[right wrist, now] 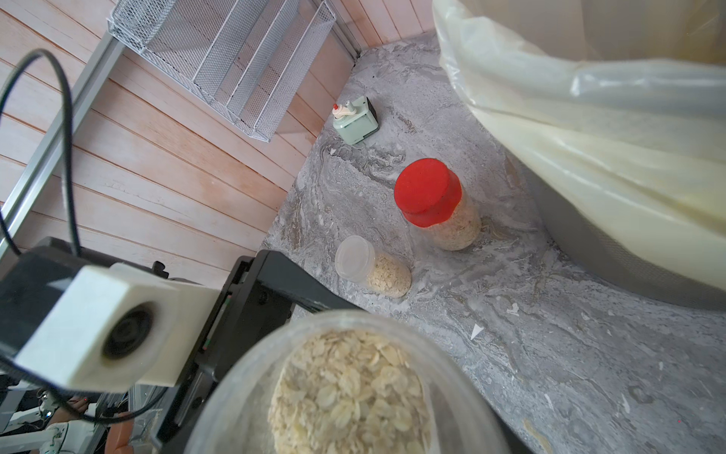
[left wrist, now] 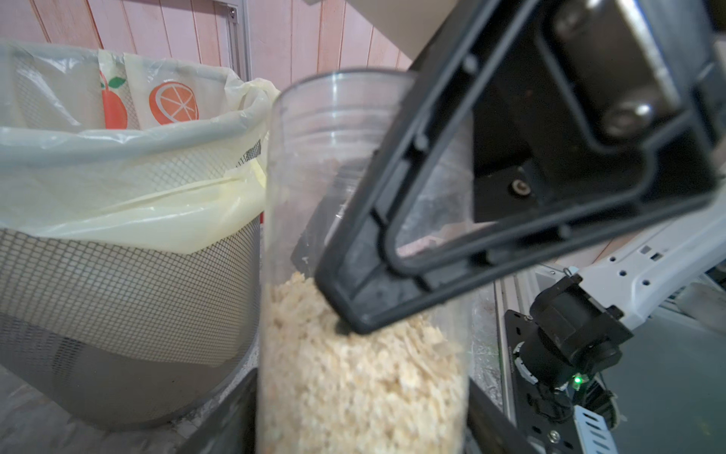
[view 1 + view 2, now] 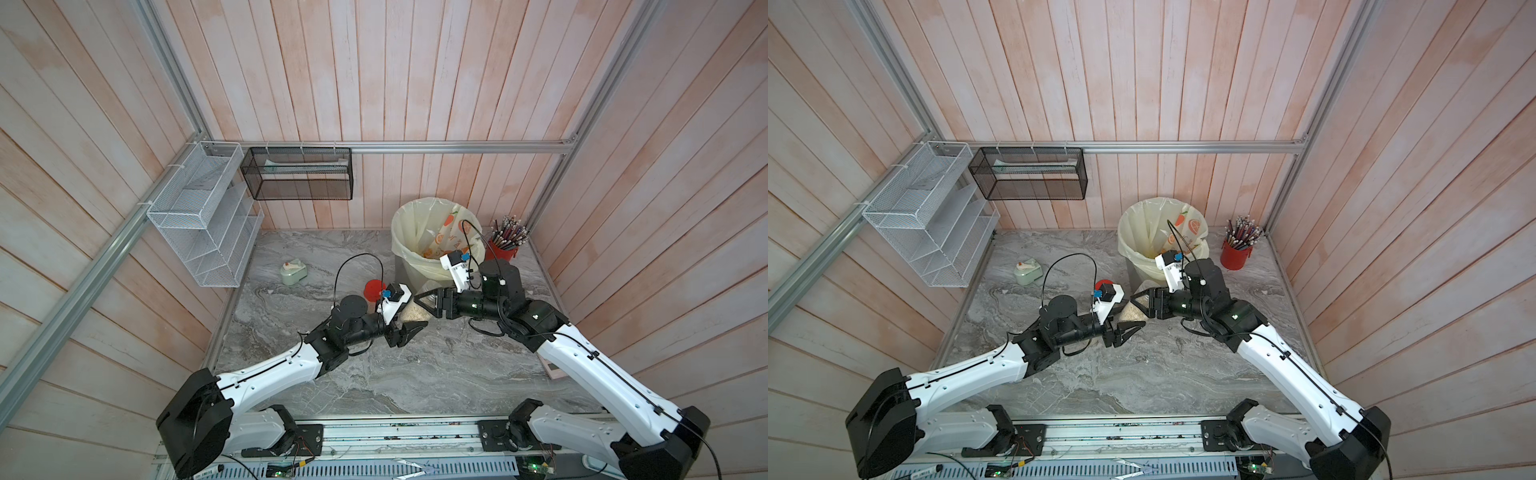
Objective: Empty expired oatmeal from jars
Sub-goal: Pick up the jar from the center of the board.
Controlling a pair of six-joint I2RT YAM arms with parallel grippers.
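Oatmeal (image 2: pixel 353 393) filling the lower part of the jar (image 2: pixel 310 157) caught between both grippers. Jar upright, long axis vertical, near the centre in both top views.

Clamped across the mid wall: right gripper (image 3: pixel 423 304), one finger in front, the other showing dark through the plastic.

Low on the same jar: left gripper (image 3: pixel 1133 332), fingers against both sides, apparently closed on it; image blurred there.

Lid on or off: cannot tell. Base lifted clear of the table.

Just beyond the jar, toward upper right of frame: bin (image 3: pixel 400 243), nearer the right arm.

Judged next: tip the mouth that way, or free the lid first.

Apart on the table (image 1: pixel 550 353): red-lid jar (image 1: pixel 436 208) and small jar (image 1: pixel 373 267), both holding oatmeal.
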